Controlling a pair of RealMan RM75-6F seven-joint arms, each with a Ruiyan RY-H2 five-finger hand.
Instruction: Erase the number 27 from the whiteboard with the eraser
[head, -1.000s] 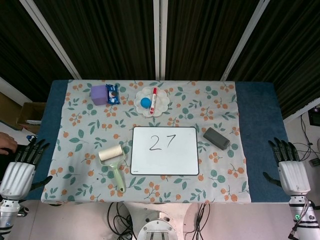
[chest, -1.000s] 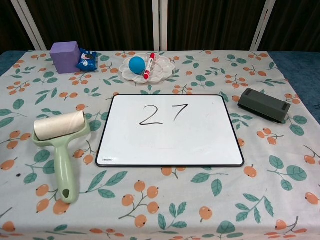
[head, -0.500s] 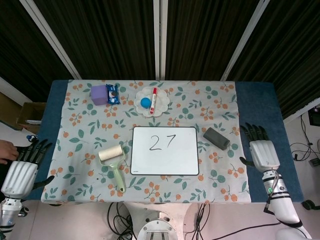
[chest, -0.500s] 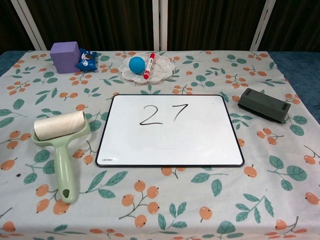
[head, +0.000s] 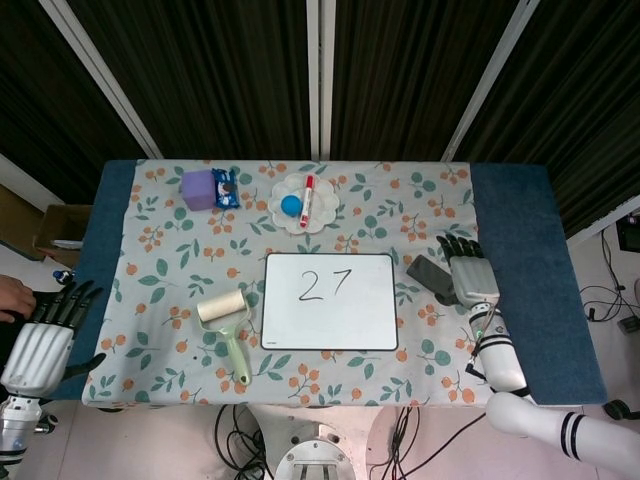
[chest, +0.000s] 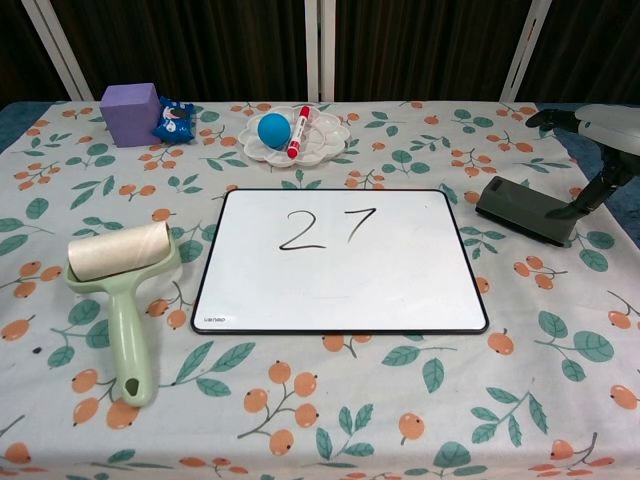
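Observation:
The whiteboard (head: 330, 326) (chest: 340, 285) lies flat at the table's middle with a black 27 (head: 323, 285) (chest: 325, 228) written on its upper half. The dark grey eraser (head: 428, 273) (chest: 518, 209) rests on the cloth just right of the board. My right hand (head: 471, 278) (chest: 606, 135) hovers over the eraser's right end, fingers apart and holding nothing; in the chest view its thumb reaches down beside that end. My left hand (head: 42, 337) stays off the table's left edge, fingers spread and empty.
A green lint roller (head: 226, 325) (chest: 120, 290) lies left of the board. At the back stand a purple cube (head: 198, 188) (chest: 130, 113), a blue packet (chest: 175, 120) and a white palette (head: 322, 210) (chest: 325, 142) with a blue ball and red marker. A person's hand (head: 12, 295) shows at the far left.
My right hand has swung in from beyond the table's right edge to above the eraser's right end. The left hand, board and eraser have stayed put.

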